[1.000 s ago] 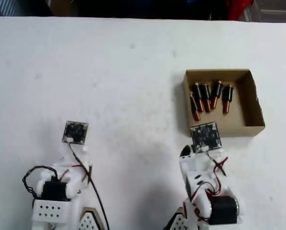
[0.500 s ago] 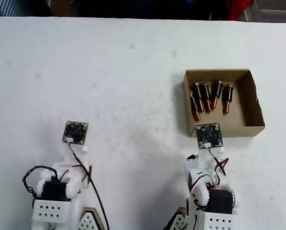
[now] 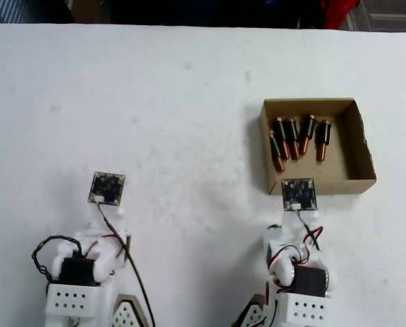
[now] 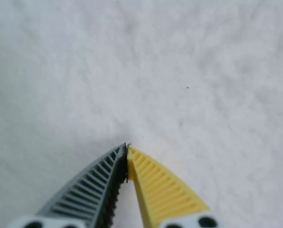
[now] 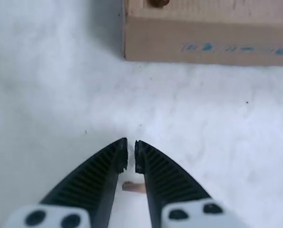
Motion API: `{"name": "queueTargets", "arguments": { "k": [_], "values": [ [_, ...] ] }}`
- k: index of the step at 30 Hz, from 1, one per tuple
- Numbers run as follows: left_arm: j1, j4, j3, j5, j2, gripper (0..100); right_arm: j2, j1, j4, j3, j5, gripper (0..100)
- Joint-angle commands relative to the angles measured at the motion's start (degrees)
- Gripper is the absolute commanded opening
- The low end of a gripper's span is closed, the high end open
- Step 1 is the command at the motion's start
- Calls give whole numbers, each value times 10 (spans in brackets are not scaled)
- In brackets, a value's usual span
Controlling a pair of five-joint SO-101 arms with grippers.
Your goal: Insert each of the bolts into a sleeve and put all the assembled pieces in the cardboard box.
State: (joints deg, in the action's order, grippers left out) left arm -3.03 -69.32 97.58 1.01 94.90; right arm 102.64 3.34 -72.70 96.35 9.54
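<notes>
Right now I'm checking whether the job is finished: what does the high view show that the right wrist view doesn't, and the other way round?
High view adds: five assembled pieces lying side by side inside the cardboard box, and the left arm at the table's near edge. Right wrist view adds: the right gripper, fingertips almost touching, above the table short of the box. Both share: the box's near wall.

The table (image 3: 189,102) is white, matt and faintly mottled; the cardboard box (image 3: 364,146) is dull, uncoated brown board. The assembled pieces (image 3: 295,139) appear to combine a dark matt material with glossy copper-toned metal. The left gripper (image 4: 127,149) is ribbed grey and yellow plastic, the right gripper (image 5: 131,152) ribbed black plastic.
</notes>
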Motion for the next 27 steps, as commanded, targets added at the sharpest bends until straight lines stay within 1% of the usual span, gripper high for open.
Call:
{"name": "queueTargets", "arguments": {
  "k": [1,27],
  "values": [
    [-6,-3,-19,-8,-2,23,6,0,6,5,-37,16],
    [-9,-1,-19,-5,-2,23,6,2,0,5,-36,18]
  ]
}}
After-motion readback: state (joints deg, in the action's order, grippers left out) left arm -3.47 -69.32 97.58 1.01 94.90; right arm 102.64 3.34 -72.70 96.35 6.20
